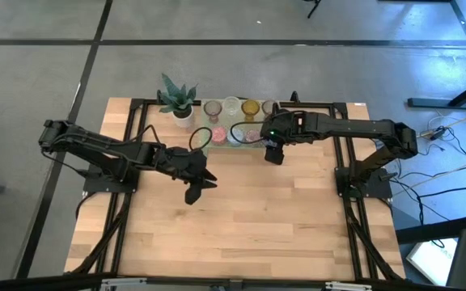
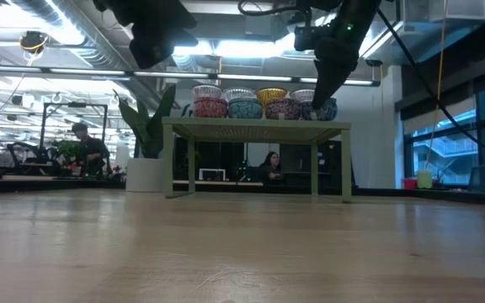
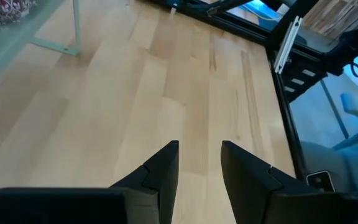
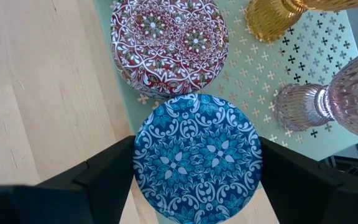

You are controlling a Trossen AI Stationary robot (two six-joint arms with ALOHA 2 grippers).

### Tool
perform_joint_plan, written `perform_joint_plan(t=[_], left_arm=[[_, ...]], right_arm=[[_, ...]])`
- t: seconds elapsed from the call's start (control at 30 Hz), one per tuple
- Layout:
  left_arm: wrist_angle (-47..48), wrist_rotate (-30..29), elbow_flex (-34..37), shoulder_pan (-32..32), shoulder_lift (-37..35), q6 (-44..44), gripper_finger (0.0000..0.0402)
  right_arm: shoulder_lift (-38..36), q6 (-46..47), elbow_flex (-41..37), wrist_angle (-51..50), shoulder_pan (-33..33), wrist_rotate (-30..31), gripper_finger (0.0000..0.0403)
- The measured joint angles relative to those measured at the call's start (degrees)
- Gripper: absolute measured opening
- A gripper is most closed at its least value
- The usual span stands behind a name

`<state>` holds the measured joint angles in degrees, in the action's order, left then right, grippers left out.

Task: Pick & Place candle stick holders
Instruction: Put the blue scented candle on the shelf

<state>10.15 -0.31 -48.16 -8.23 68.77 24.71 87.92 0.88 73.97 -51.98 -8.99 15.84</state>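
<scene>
blue mosaic holder fills the right wrist view, seated between the right gripper's two dark fingers, which stand spread on either side of it, close to its sides; whether they touch it i cannot tell. beside it on the pale green perforated stand sits a red mosaic holder, with an amber holder and a clear ribbed holder farther along. only this view shows the patterns so plainly. from above, the stand sits at the table's far edge near a potted plant, and the right gripper hangs at its near right corner. the level view shows the cups in a row atop the stand. left gripper hovers mid-table, its fingers slightly parted over bare wooden table, holding nothing.
</scene>
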Motion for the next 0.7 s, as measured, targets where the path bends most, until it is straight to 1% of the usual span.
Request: perform_joint_plan(t=[0.7], left_arm=[[-0.01,-0.07,0.0,-0.02,0.0,-0.44,0.0116]], right_arm=[[0.0,0.18,0.0,-0.01,0.0,0.01,0.0311]])
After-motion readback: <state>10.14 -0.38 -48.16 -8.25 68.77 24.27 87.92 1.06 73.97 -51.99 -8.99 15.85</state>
